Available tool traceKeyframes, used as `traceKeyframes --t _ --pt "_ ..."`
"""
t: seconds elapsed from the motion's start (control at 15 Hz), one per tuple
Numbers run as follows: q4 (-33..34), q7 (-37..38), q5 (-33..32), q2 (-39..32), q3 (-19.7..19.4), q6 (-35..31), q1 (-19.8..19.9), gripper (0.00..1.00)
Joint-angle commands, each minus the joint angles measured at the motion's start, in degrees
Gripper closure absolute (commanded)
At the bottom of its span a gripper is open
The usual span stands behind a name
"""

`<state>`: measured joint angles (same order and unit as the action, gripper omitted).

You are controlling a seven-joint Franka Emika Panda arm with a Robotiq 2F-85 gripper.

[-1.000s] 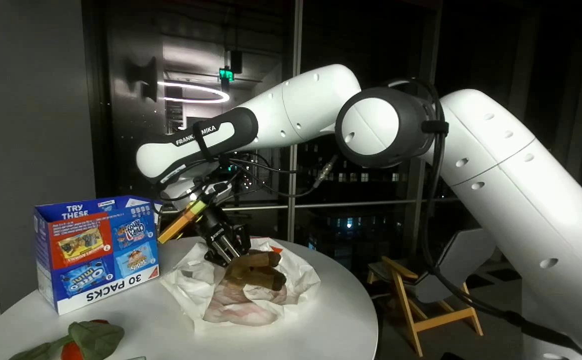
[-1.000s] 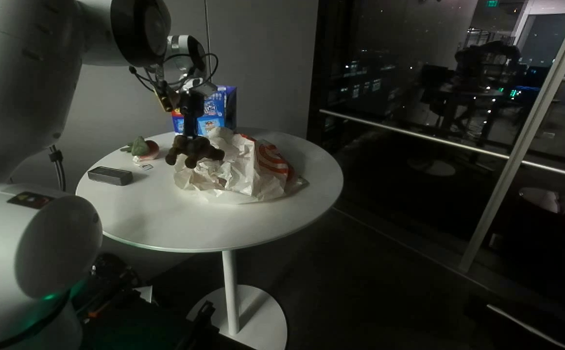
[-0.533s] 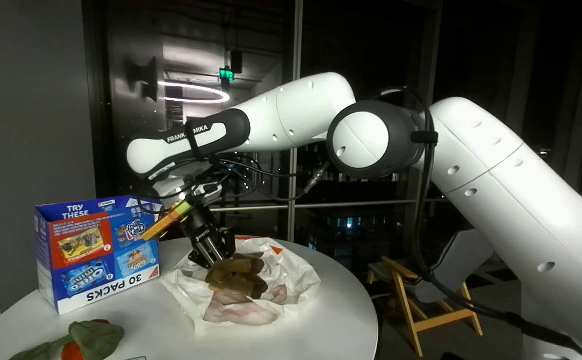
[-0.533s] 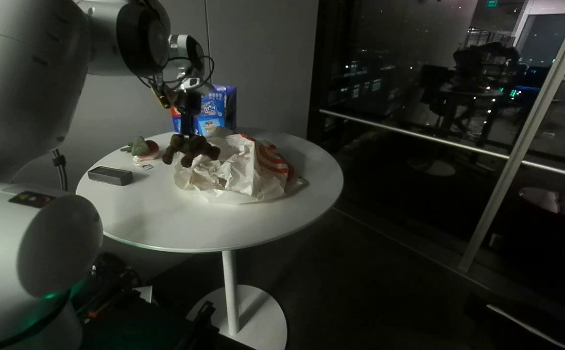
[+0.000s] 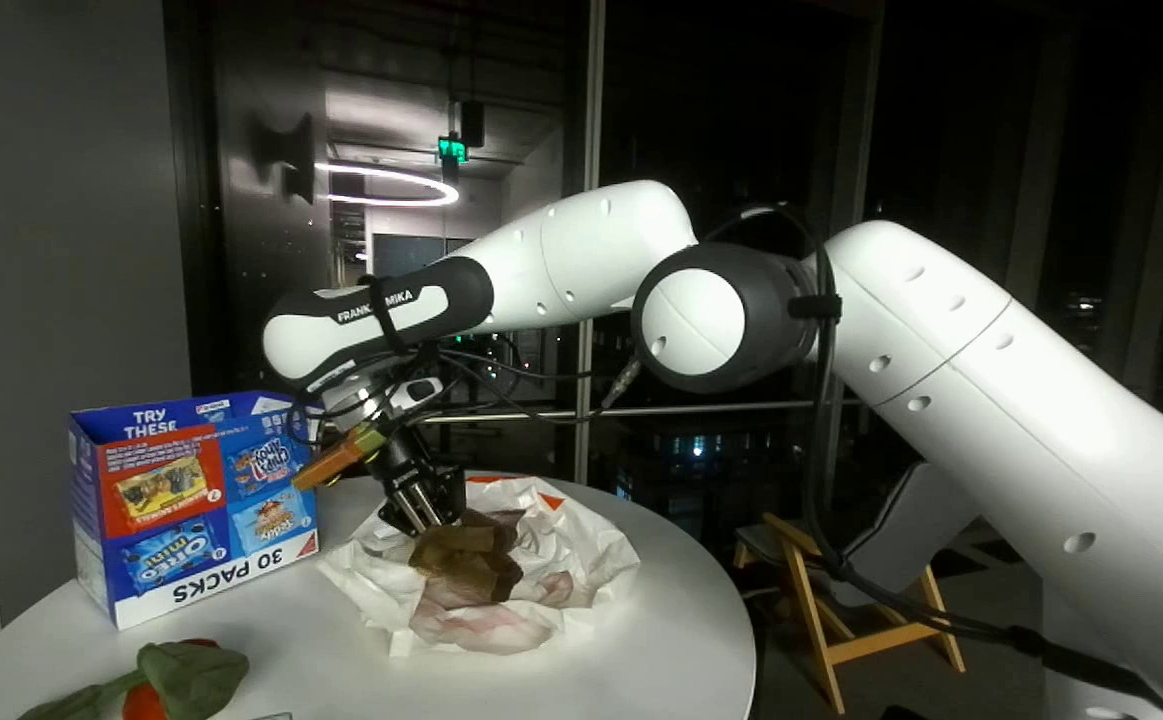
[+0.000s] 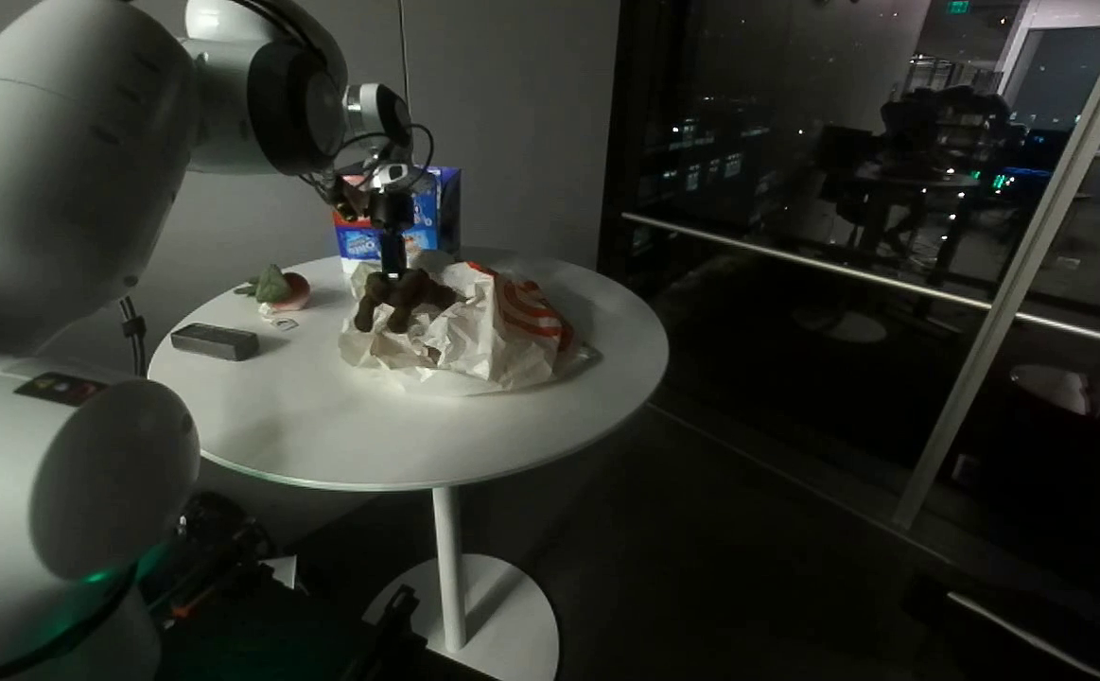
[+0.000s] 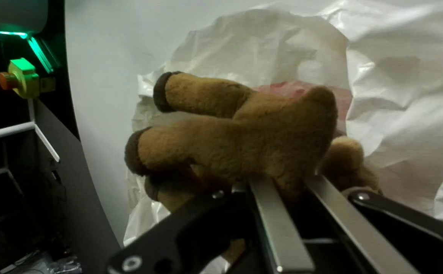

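Note:
My gripper is shut on a brown plush toy with dark-tipped legs. In the wrist view the gripper's fingers pinch the toy's body, with two legs pointing left. The fingertips are sunk in the plush and hidden. The toy is over a crumpled white paper bag with red markings. In an exterior view the toy hangs at the bag's near left part, below the gripper. I cannot tell whether the toy touches the bag.
A blue and red snack box stands close beside the gripper. A green-leafed red item lies near the table edge. A dark grey block is on the round white table. A wooden-framed chair stands beyond the table.
The arm has lowered, and the toy, held throughout, has sunk closer to the bag. It shifted left, then down in one exterior picture, and ended further right in another.

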<state>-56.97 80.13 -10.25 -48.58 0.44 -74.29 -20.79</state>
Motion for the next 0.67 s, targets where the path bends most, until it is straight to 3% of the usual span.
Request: traceKeyframes --t 0.0,0.13,0.2,0.27,0.33,0.4,0.6 --pt "5.4 2.1 -1.5 -2.5 -1.4 0.1 0.0 0.94" --pt "6.5 2.5 -0.4 -3.1 -1.5 1.1 0.5 0.93" --pt "6.8 2.3 0.0 -3.4 -1.3 1.6 0.8 0.8" --pt "6.9 1.4 0.2 -3.4 -1.0 1.6 1.1 0.59" --pt "3.2 1.5 -0.6 -1.8 -1.1 -0.3 0.8 0.54" --pt "3.2 1.4 -0.6 -2.0 -1.1 -0.4 1.0 0.7" --pt "2.9 1.4 -0.6 -2.2 -1.1 -0.4 0.9 0.53"
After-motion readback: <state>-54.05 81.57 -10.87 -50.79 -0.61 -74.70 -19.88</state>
